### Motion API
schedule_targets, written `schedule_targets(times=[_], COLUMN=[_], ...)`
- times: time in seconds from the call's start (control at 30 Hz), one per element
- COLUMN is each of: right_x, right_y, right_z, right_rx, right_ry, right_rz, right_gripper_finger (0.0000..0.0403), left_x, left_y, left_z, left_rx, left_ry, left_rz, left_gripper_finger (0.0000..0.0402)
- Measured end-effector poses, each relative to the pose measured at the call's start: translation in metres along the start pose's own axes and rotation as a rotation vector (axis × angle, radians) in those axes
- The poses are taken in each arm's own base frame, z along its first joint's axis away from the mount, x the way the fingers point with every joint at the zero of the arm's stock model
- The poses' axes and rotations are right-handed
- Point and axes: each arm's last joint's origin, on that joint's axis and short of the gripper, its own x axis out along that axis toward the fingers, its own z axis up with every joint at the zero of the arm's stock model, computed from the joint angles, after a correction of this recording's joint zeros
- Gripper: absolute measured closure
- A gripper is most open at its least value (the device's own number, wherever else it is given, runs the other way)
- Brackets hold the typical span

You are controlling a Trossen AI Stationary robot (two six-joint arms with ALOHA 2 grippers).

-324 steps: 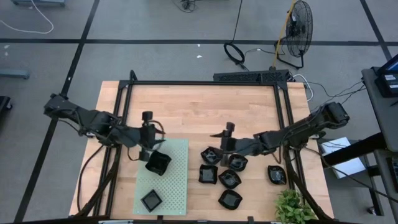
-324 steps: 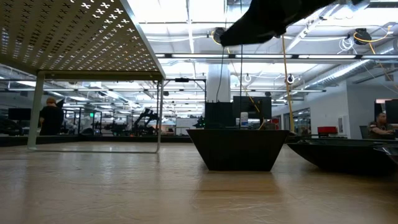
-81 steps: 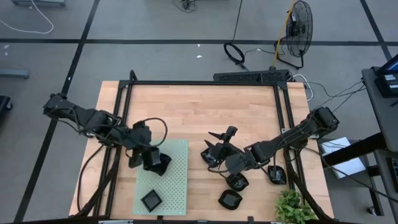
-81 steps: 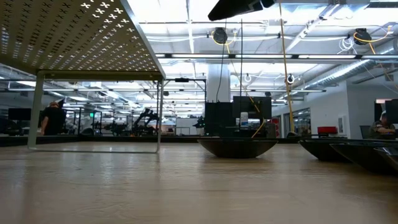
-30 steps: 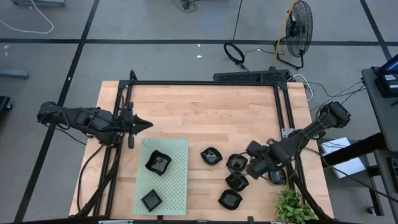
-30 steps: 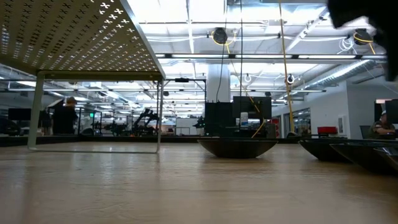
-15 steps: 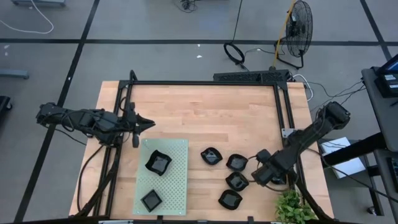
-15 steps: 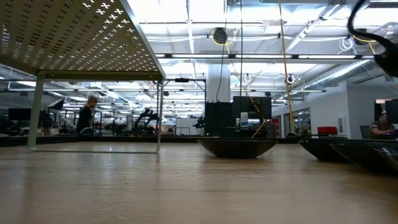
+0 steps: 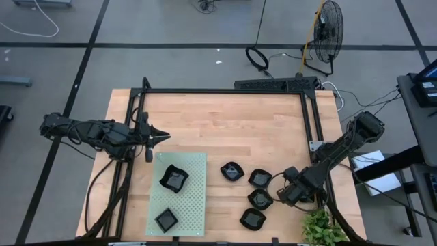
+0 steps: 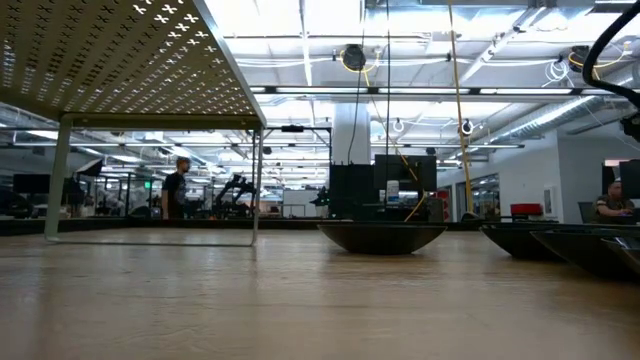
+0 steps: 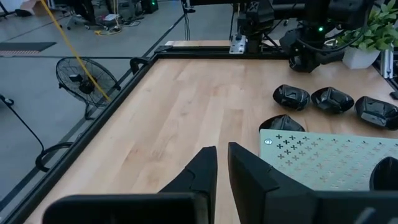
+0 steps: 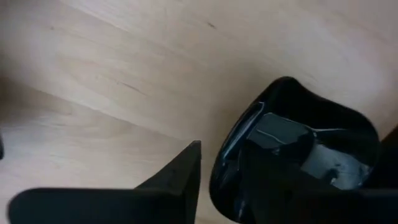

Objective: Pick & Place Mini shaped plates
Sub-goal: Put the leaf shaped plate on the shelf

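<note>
Two mini shaped plates point(image 9: 174, 179) point(image 9: 166, 219) lie on the pale green perforated mat point(image 9: 194, 205). Several more glossy black ones point(image 9: 232, 171) point(image 9: 260, 178) point(image 9: 252, 219) rest on the wood to its right. My right gripper point(image 9: 291, 195) points down over one more plate point(image 12: 298, 149) near the table's right edge. It is open, with one finger point(image 12: 186, 171) outside the plate's rim and the other over its hollow. My left gripper point(image 11: 222, 165) hovers by the mat's far left corner. It holds nothing and has only a narrow gap between its fingers. My right gripper straddles the plate's rim point(image 12: 227, 155) from above. A strip of wood shows between the outer finger and the rim. Whether the inner finger touches the plate I cannot tell, as it is dark against the dark plate. The plate lies flat on the table.
A potted plant point(image 9: 321, 229) stands at the near right corner, close to my right gripper. A black frame point(image 9: 225, 92) runs around the table's edges. The far half of the wooden table point(image 9: 225, 130) is bare. In the low view a person point(image 10: 175, 185) walks far behind the table.
My right gripper has come down and gone toward the table's near right corner, turning until it points down over the plate there. Not all the plates have stayed where they were.
</note>
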Motion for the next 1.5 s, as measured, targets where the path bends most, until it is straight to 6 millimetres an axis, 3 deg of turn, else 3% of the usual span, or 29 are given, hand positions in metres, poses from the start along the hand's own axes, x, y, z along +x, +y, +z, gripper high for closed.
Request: schedule_targets(times=[0.37, 0.63, 1.0, 1.3, 1.5], right_x=[0.0, -0.002, -0.016, -0.046, -0.074], right_y=[0.001, 0.008, 0.021, 0.033, 0.058], right_z=[0.002, 0.011, 0.044, 0.071, 0.086], right_rx=[-0.103, -0.294, -0.503, -0.625, -0.802], right_ry=[-0.083, -0.298, -0.681, -1.049, -1.296], right_rz=[0.032, 0.099, 0.108, 0.096, 0.135], right_gripper_finger=[0.0397, 0.0401, 0.0403, 0.0403, 0.0403], left_x=[0.0, 0.0, 0.0, 0.0, 0.0], left_y=[0.0, 0.0, 0.0, 0.0, 0.0], left_z=[0.0, 0.002, 0.002, 0.002, 0.001], left_rx=[-0.018, -0.033, -0.035, -0.034, -0.034], left_ry=[-0.004, -0.015, -0.015, -0.015, -0.014], left_rz=[-0.001, -0.002, -0.002, -0.002, -0.002], left_gripper_finger=[0.0355, 0.0355, 0.0355, 0.0355, 0.0355])
